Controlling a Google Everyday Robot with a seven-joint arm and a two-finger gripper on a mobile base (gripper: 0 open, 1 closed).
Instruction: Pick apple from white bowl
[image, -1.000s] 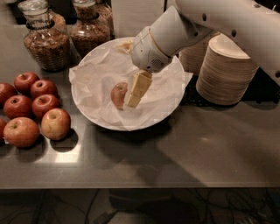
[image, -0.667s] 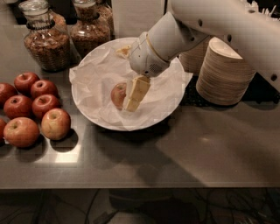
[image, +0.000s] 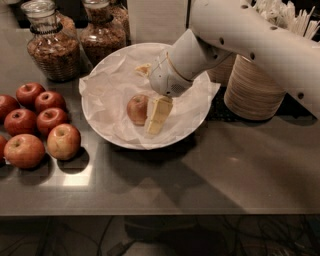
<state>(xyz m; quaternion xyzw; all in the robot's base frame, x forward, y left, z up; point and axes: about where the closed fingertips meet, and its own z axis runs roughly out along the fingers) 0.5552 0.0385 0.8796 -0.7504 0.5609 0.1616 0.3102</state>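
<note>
The apple (image: 137, 109), small, tan with a reddish blush, lies in the middle of the white bowl (image: 107, 135), a wide shallow bowl lined with crumpled white paper. My gripper (image: 155, 122) reaches down into the bowl from the upper right. Its cream-coloured end sits right against the apple's right side, touching or nearly touching it. The white arm (image: 240, 35) crosses above the bowl's back right part and hides it. The gripper's other tan finger is above the paper, farther back.
Several red and yellow-red apples (image: 37, 120) sit grouped on the table left of the bowl. Two glass jars of granola (image: 52, 47) stand behind the bowl. Stacks of beige paper bowls (image: 255, 87) stand to the right. The table's front edge (image: 160, 214) runs below.
The arm has shifted slightly and the gripper has come a little lower and forward beside the apple. The apple has stayed where it was.
</note>
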